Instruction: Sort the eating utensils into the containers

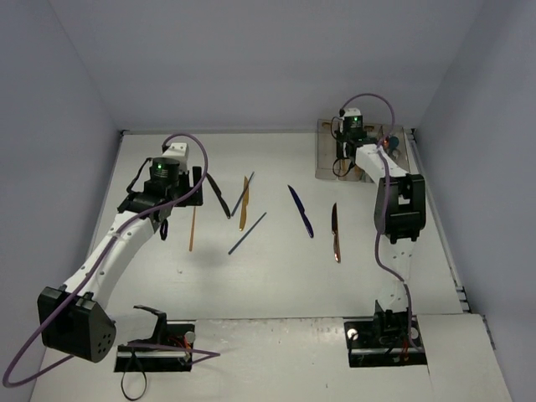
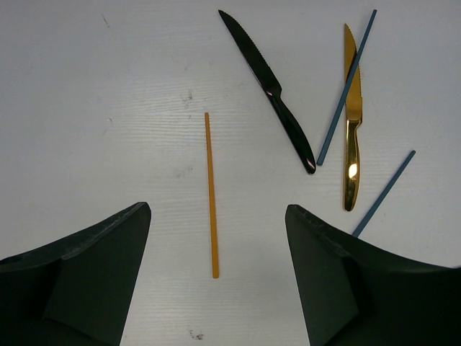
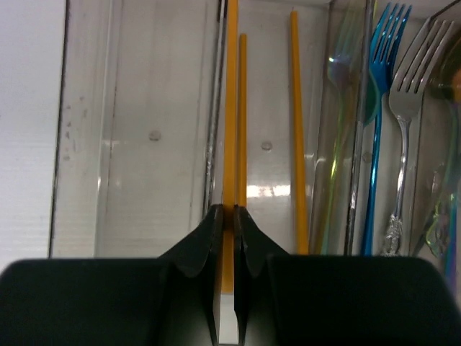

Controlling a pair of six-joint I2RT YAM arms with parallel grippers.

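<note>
White table (image 1: pixel 276 276) with pale walls around it; two robot arms reach out over it. The top view shows the whole scene; the left arm leans over the left side, and the right arm stretches far back to the clear bins (image 1: pixel 325 163) in the right corner. Loose on the table between them lie an orange chopstick (image 1: pixel 192 228), a black knife (image 1: pixel 219 195), a gold knife (image 1: pixel 244 203), a blue chopstick (image 1: pixel 243 194), a second blue chopstick (image 1: pixel 248 233), a dark blue knife (image 1: pixel 301 210) and a copper knife (image 1: pixel 336 233).

The top view hides both sets of jaws; the wrist cameras show them. The left gripper (image 2: pixel 217 213) hangs over the orange chopstick (image 2: pixel 210 194) with its jaws wide open and nothing in them; the stick lies flat in the gap between the two fingers. To the right lie the black knife (image 2: pixel 268 88) and the gold knife (image 2: pixel 351 115); the blue chopstick (image 2: pixel 347 86) crosses the gold blade.

The right gripper (image 3: pixel 229 216) has its jaws pinched tight on a held chopstick (image 3: pixel 231 86); this one is orange too, and it points straight out over the bins, just beside a bin wall. Two more orange chopsticks (image 3: pixel 294 108) lie inside that bin; farther right lie a blue fork (image 3: pixel 378 108), a silver fork (image 3: pixel 407 108) and a green-shiny fork (image 3: pixel 338 72). I cannot tell which bin each fork is in; the top view is too far away to show them.
</note>
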